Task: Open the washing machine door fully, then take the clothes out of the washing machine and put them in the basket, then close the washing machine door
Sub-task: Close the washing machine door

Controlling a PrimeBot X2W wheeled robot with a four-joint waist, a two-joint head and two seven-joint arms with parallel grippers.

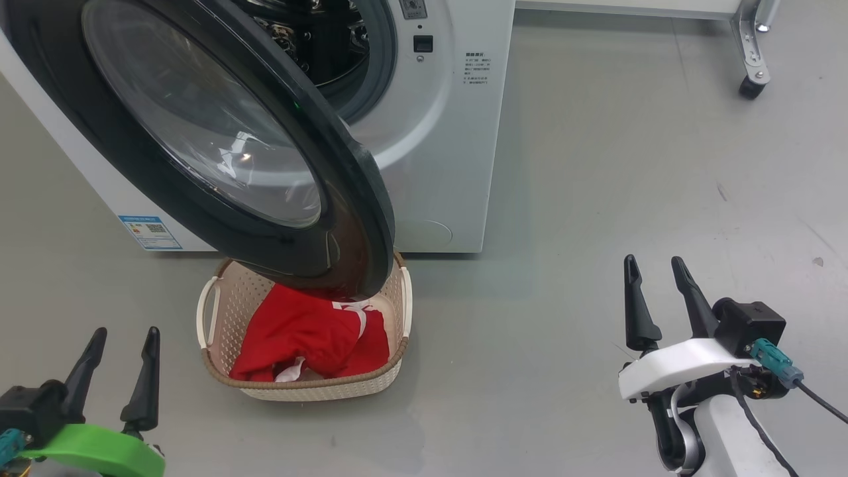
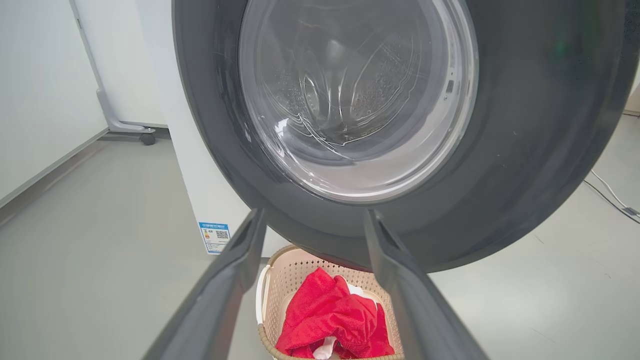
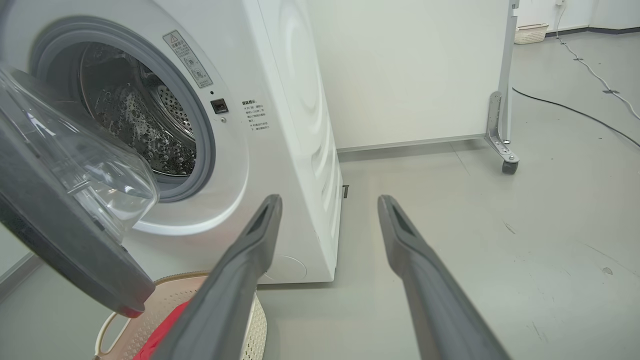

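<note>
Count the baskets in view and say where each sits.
2. One basket sits on the floor before the washing machine, under its open door, holding red clothes. A second, far basket stands by the back wall in the right wrist view. More may be hidden.

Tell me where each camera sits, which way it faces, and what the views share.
Head view: on the head, looking down at the washing machine door above the basket; left claw and right claw, both open, at the bottom corners.
Left wrist view: left wrist, facing the door's outer face between its fingers.
Right wrist view: right wrist, facing the washing machine and floor between its fingers.
Shared: door and basket, in all three.
</note>
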